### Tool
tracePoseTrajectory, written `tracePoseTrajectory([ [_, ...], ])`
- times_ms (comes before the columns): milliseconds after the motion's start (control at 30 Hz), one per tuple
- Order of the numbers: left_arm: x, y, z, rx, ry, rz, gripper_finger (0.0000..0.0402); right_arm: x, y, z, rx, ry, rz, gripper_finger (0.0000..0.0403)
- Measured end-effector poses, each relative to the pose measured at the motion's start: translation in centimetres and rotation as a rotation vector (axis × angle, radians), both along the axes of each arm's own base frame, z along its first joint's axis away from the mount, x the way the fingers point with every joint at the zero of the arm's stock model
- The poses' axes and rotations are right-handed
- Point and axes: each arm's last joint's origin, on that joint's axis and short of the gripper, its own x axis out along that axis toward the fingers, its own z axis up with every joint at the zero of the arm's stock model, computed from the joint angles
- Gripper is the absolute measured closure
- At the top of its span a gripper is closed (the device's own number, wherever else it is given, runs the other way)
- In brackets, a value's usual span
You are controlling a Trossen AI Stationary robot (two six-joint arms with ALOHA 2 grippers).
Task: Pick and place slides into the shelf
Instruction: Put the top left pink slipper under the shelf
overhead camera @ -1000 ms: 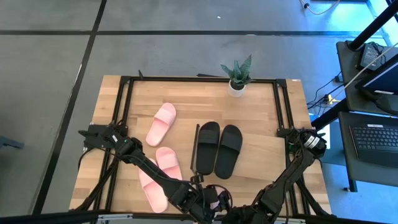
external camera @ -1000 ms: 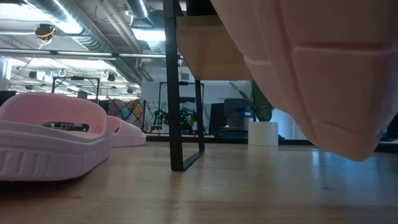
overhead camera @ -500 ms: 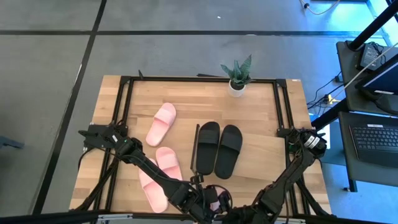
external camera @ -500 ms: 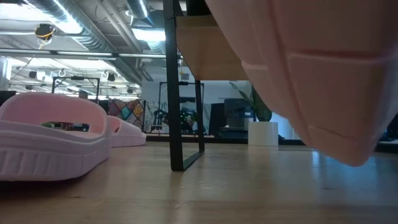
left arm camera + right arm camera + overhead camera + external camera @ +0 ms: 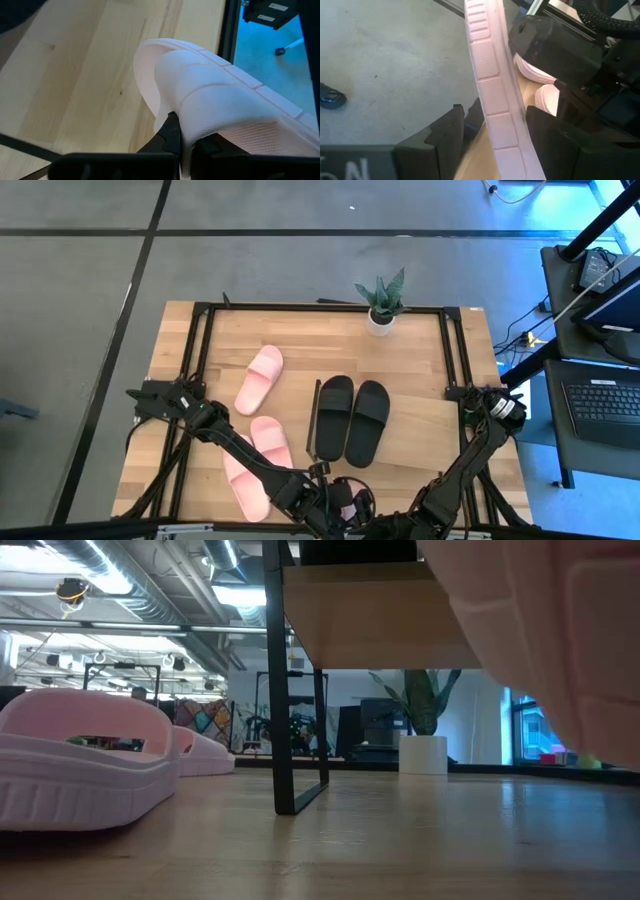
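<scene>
The left gripper's fingers [image 5: 172, 137] grasp a pale pink slide [image 5: 220, 100] by its strap; the right gripper's fingers [image 5: 450, 135] stand released astride its sole edge.

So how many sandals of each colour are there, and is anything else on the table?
Pink sandals: 4, one held up by the left gripper
Black sandals: 2
Potted plant: 1
Total: 7
</scene>
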Motion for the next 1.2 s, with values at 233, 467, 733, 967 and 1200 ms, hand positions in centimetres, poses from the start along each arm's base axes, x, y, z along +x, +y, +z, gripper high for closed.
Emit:
tracePoseTrajectory([
  [233, 0.2, -0.1, 0.2, -0.016, -0.024, 0.0, 0.0398, 0.0, -0.1, 0.0, -0.009, -0.011, -0.018, 0.0185],
  [467, 0.0, 0.1, 1.1, -0.006, -0.05, 0.004, 0.0398, 0.2, -0.3, 0.1, -0.031, -0.041, -0.068, 0.0185],
  [733, 0.0, 0.1, 1.1, -0.007, -0.053, 0.007, 0.0398, 0.2, -0.3, 0.1, -0.029, -0.039, -0.068, 0.0185],
  [967, 0.0, 0.1, 1.1, -0.014, -0.05, 0.013, 0.0398, 0.2, -0.3, 0.0, 0.019, 0.003, -0.05, 0.0186],
  [1200, 0.0, 0.2, 1.1, -0.006, -0.049, 0.015, 0.0398, 0.0, -0.4, -0.3, 0.03, 0.039, -0.061, 0.0255],
])
